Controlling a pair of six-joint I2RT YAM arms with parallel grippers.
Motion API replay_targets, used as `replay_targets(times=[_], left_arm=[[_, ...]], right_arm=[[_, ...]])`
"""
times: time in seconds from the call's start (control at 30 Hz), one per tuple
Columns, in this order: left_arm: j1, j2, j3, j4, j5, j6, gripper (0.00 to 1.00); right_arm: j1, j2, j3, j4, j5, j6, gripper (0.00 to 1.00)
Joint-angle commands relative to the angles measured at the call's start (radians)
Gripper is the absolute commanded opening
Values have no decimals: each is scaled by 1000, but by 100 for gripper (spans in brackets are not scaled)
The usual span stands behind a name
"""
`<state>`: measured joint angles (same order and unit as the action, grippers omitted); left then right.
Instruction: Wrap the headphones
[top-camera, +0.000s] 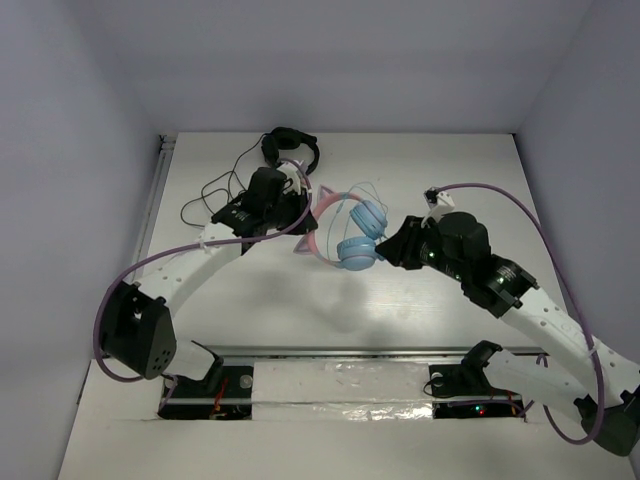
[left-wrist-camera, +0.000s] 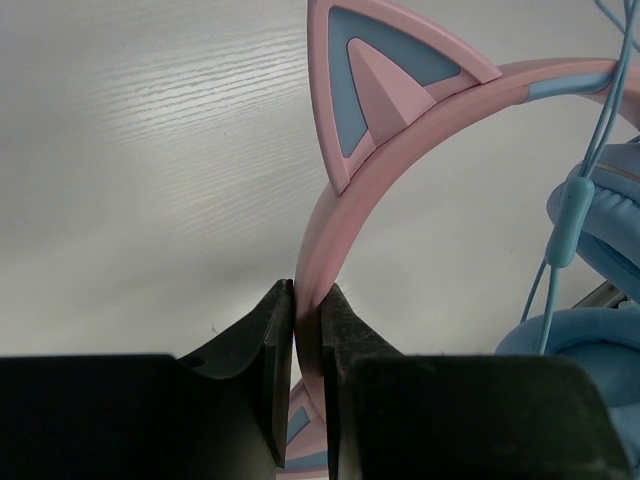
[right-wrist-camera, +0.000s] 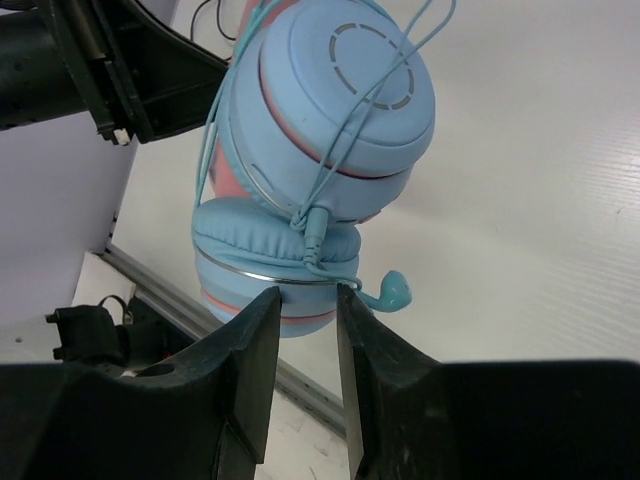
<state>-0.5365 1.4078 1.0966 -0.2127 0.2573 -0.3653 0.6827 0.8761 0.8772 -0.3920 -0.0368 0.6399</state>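
Left gripper (left-wrist-camera: 308, 300) clamps headband (left-wrist-camera: 330, 200): stiff, sound hold. Right gripper (right-wrist-camera: 305, 300) part-open, empty, beside earcups (right-wrist-camera: 340, 90). Headphones (top-camera: 360, 250) likely light. Cable (left-wrist-camera: 572, 215) thin, limp, likely slippery: pinch near plug (right-wrist-camera: 318, 228).

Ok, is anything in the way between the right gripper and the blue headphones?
Nothing visible. The right gripper has its fingers open right by the lower earcup of the headphones, and only their own thin cable is draped there. The left gripper pinches the pink headband.
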Motion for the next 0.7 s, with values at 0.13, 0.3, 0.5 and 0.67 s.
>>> replay_targets(times=[0.13, 0.3, 0.5, 0.67], left_arm=[[-2, -90, 0, 90, 42, -60, 0], [-11, -99, -29, 93, 62, -64, 0], [-40, -95, -30, 69, 48, -52, 0], [-51, -98, -29, 67, 45, -55, 0]], right_arm=[[20, 15, -10, 33, 86, -19, 36], [29, 29, -20, 54, 106, -16, 36], [51, 54, -18, 62, 146, -16, 39], [69, 60, -24, 90, 158, 3, 34]])
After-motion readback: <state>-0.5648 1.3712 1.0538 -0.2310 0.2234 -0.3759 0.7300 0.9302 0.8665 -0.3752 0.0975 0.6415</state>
